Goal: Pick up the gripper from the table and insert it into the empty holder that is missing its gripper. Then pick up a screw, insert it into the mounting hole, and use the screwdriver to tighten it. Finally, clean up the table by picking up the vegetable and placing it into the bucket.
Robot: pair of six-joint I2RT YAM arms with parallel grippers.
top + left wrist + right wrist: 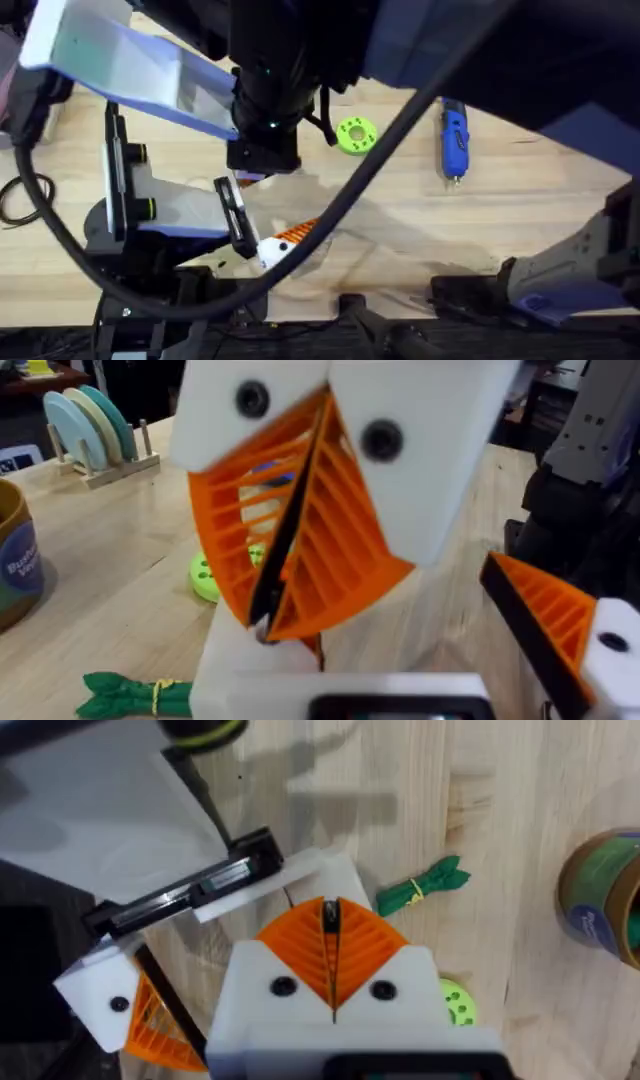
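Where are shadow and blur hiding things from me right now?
Overhead: an arm close under the camera reads dark and blurred across the top, its shadow falling on the table; the screwdriver shows clearly. Left wrist: the right gripper looms soft up close, while the vegetable is distinct. Right wrist: arm shadows streak the wood; the bucket sits in even light.

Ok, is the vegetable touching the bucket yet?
Apart. The right wrist view shows a bare stretch of wooden table between the vegetable and the bucket.
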